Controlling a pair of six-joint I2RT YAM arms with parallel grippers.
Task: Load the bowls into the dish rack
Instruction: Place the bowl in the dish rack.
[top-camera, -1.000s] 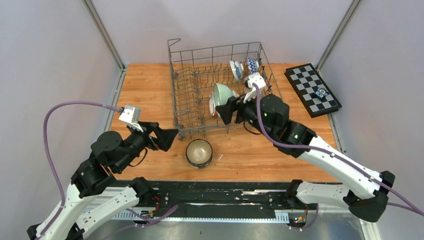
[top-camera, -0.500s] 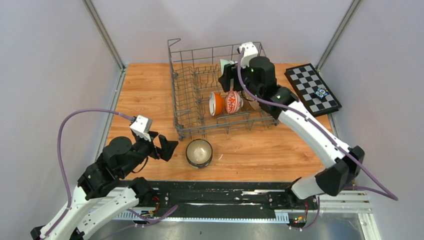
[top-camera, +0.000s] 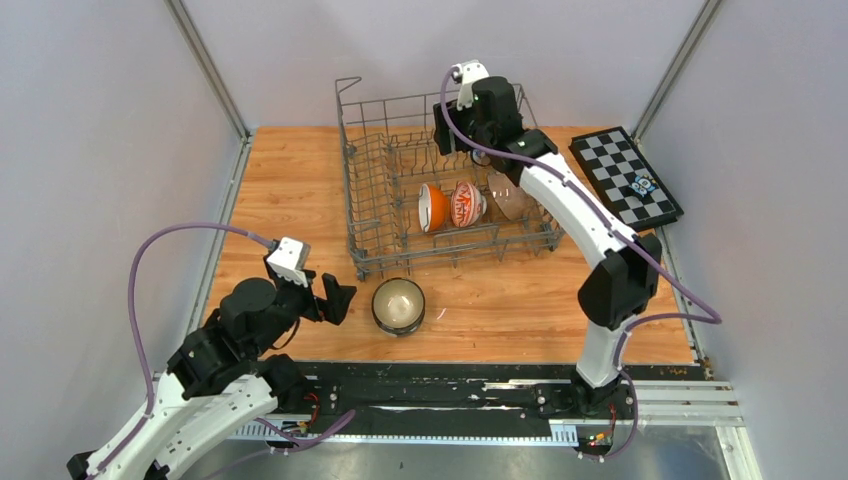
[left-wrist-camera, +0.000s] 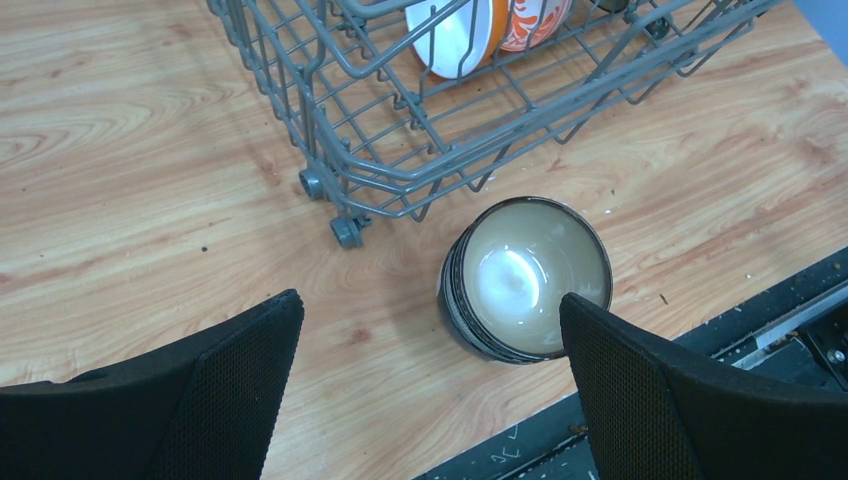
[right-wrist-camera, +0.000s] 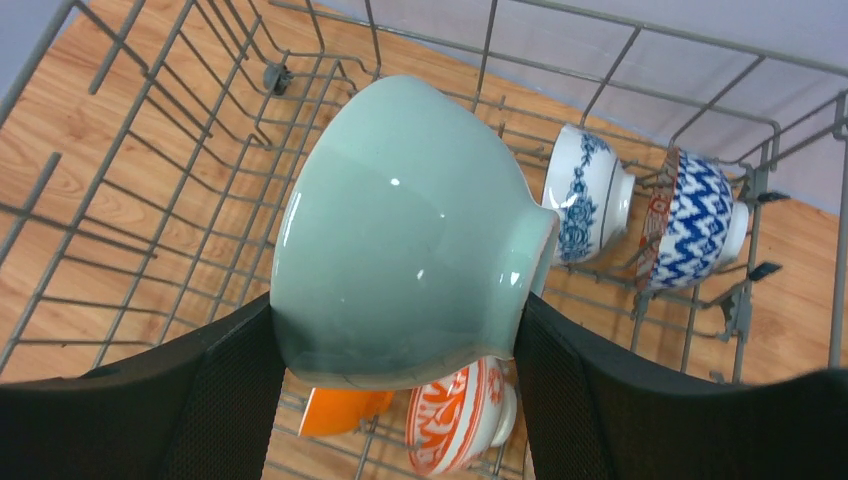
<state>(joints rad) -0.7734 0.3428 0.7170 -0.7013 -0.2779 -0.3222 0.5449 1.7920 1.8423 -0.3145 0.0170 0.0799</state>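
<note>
Wood-grain tabletop (top-camera: 290, 180) runs under everything. Nearest the arm bases, the left gripper (left-wrist-camera: 430, 305) hangs with its fingers spread wide and nothing between them, close to the dark-rimmed beige bowl (left-wrist-camera: 525, 275). That bowl sits upright on the table just in front of the dish rack (top-camera: 352, 200) (the only bowl I can see outside it). In the rack's near rows, the orange bowl (top-camera: 432, 207) and the red-white patterned bowl (top-camera: 466, 204) stand on edge, side by side. Farther back, the right gripper (right-wrist-camera: 395, 300) clamps the pale green bowl (right-wrist-camera: 400, 230), tipped on its side over the tines. Two blue-white patterned bowls (right-wrist-camera: 585, 205) lean near the far wall. The step in hand looks like placing the green bowl. It probably needs lowering between free tines, clear of its neighbours, before the fingers part.
</note>
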